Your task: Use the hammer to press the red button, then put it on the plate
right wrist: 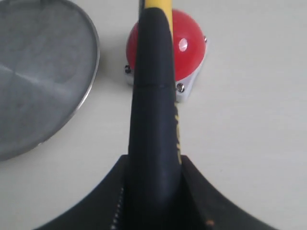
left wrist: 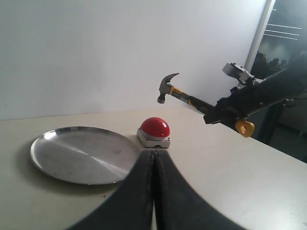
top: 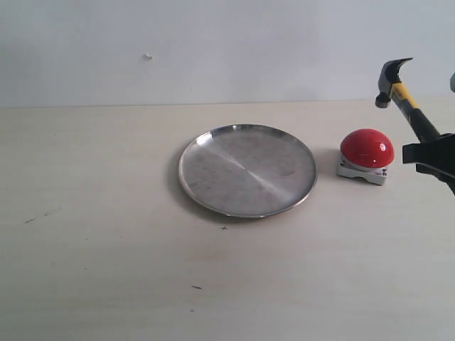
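The hammer [top: 410,105] was held in the air at the right edge of the exterior view, gripped on its black handle by the right gripper [top: 429,158], whose fingers were clamped around the shaft. Its long axis ran on a slant, rising from the gripper up and leftward to the dark head, so the head was the highest part. The striking face pointed down toward the desk [top: 106,270] and the claw curved away to the upper right. The head hung above the red button [top: 366,149] and somewhat to its right, clear of the dome and not touching it. In the left wrist view the hammer [left wrist: 184,98] showed the same tilt, with its yellow end sticking out behind the right gripper [left wrist: 217,114] and the head raised over the red button [left wrist: 155,127]. In the right wrist view the handle of the hammer [right wrist: 153,96] ran straight out from between the fingers [right wrist: 112,201], its yellow neck crossing over the red button [right wrist: 189,45]. The button sat on its grey base just beside the plate [top: 247,170], to the plate's right, with a narrow strip of desk between them. The left gripper [left wrist: 153,156] had its fingers pressed together on nothing, well above the desk near the plate [left wrist: 72,153].
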### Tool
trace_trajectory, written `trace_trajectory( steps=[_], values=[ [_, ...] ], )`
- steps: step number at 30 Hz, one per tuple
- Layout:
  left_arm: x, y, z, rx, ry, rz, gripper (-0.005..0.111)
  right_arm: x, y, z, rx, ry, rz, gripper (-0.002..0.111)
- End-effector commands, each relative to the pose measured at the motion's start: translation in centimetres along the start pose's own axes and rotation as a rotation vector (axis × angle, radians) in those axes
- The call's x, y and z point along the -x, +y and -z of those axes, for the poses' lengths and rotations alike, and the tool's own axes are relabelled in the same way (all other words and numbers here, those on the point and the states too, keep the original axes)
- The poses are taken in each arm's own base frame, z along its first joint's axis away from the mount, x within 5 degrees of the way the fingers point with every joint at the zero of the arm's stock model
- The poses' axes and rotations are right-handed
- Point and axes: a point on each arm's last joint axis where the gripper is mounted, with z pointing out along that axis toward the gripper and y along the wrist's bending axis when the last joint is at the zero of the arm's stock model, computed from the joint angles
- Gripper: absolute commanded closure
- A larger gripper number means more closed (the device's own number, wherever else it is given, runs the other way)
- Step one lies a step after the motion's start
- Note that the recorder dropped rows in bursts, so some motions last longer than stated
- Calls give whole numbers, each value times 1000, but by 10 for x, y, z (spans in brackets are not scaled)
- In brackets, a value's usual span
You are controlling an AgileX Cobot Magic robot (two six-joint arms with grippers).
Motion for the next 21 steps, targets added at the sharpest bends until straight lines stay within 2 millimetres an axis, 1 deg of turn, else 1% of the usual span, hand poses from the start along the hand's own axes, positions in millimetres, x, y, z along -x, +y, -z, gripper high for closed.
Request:
trace_trajectory(
  steps=[1,6,8,10,12,15,20,21],
  values=[
    [-1,0,0,-5,-4,2,107,26,-1,28,-50,-220,9,108],
    [-1,0,0,-5,-4,2,107,45,8,56,-8,-301,29,108],
    [-1,0,0,-5,-4,2,107,49,10,62,7,-308,35,108],
    [-1,0,0,-5,-4,2,107,50,11,62,14,-302,37,108],
    [-1,0,0,-5,-4,2,107,47,11,55,22,-259,35,108],
    [-1,0,0,-5,-4,2,107,37,8,34,29,-162,27,108],
    [-1,0,0,-5,-4,2,107,9,3,-15,54,94,-1,108],
    [-1,0,0,-5,-4,2,107,3,3,-23,67,148,-7,108]
  ],
)
